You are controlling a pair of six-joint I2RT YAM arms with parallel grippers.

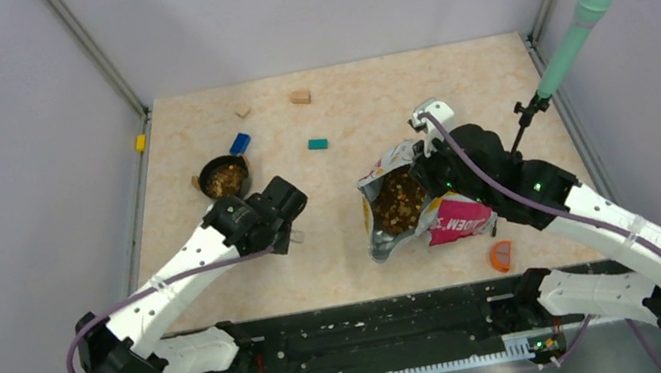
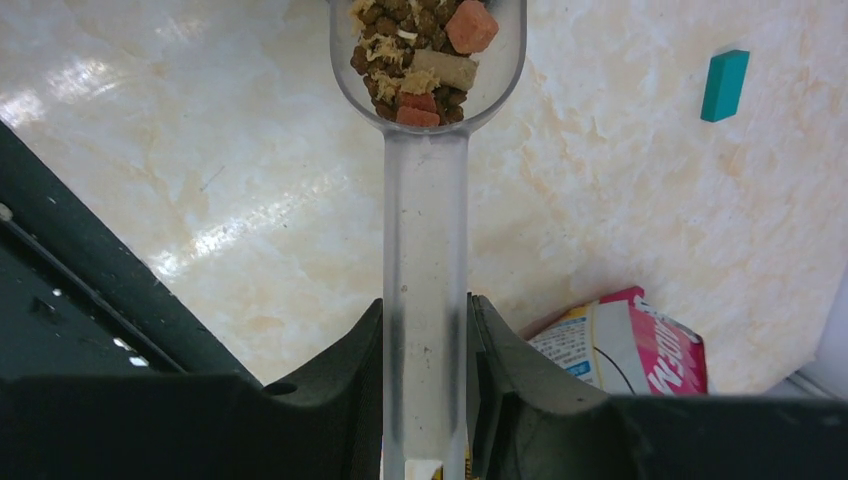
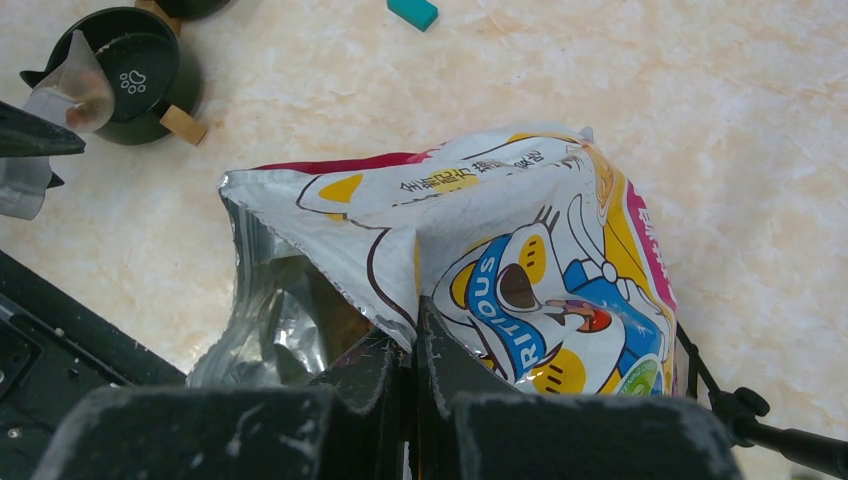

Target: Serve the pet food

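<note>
Though the black bowl point(image 1: 244, 167) seen from above already holds a brown heap of pet food point(image 1: 225, 178), and the open bag point(image 1: 458, 218) lies well apart from it with more kibble showing in its mouth, I'd judge the serving only partly done. At the left wrist, the left gripper point(image 2: 425, 310) has its fingers clamped on the handle of a clear scoop point(image 2: 425, 200) loaded with small brown pellets, pale flakes, a tan stick and reddish cubes; it hangs over bare table point(image 2: 250, 150), so that load looks left to tip out. At the right wrist, the right gripper point(image 3: 412, 345) is pinched tight on the bag's silvery rim, holding the mouth up.
</note>
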